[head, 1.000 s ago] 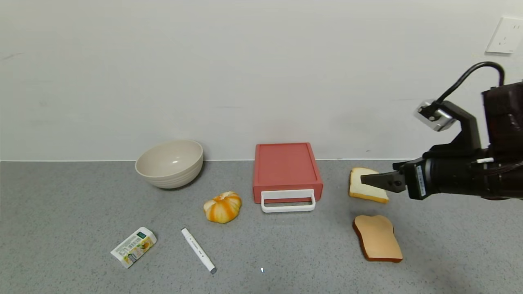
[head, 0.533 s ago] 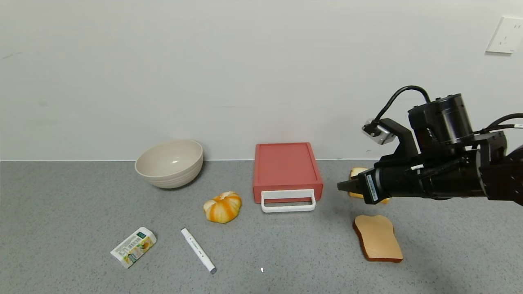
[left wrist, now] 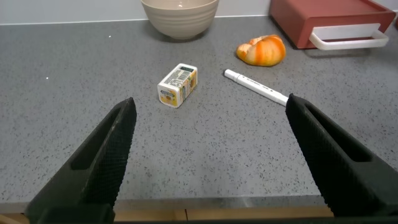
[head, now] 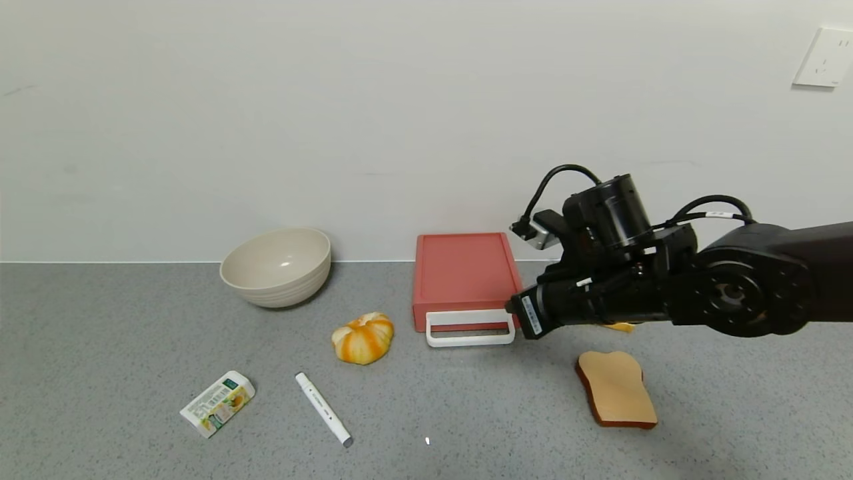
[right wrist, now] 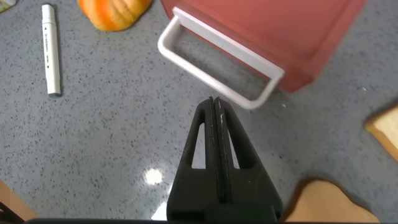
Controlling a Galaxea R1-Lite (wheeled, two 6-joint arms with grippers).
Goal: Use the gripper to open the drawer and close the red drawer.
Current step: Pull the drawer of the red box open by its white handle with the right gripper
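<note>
The salmon-red drawer [head: 466, 273] sits at the back of the table with its white loop handle [head: 470, 328] facing me; it looks pushed in. My right gripper [head: 510, 309] is shut and empty, just off the handle's right end and a little above the table. In the right wrist view the shut gripper [right wrist: 213, 101] points at the handle [right wrist: 217, 57] and the drawer [right wrist: 280, 31], close to the loop's front bar without touching it. My left gripper [left wrist: 210, 106] is open and empty over the table's front edge, far from the drawer [left wrist: 329, 18].
A beige bowl [head: 276, 267] stands at the back left. A small orange pumpkin [head: 363, 338], a white marker [head: 323, 408] and a small carton [head: 218, 403] lie left of the drawer. A toast slice [head: 616, 389] lies under my right arm; another slice [head: 620, 327] is mostly hidden behind it.
My right arm has swung left from over the bread slices to the right end of the drawer handle, and its fingers have just shut. The drawer has not moved.
</note>
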